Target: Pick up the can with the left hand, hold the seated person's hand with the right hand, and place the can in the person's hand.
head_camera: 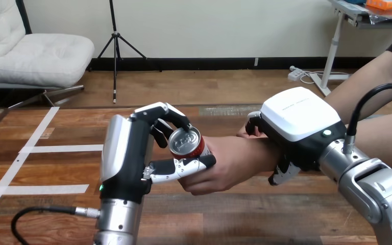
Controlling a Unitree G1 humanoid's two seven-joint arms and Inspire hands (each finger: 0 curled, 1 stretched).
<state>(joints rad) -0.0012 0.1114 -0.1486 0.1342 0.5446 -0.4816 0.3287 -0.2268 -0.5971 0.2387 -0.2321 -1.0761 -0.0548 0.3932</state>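
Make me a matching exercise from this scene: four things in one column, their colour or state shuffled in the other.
Things:
1. can
2. left hand
3. right hand
4. person's hand

States:
A. closed over the person's wrist
B. red, with a silver top
C. curled under the can
D. fingers and thumb round the can

Pairs: 1-B, 2-D, 3-A, 4-C.

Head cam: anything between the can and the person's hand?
Nothing visible. The can, gripped in the left hand, touches the person's hand, whose fingers curl under it. The right hand clasps the person's wrist.
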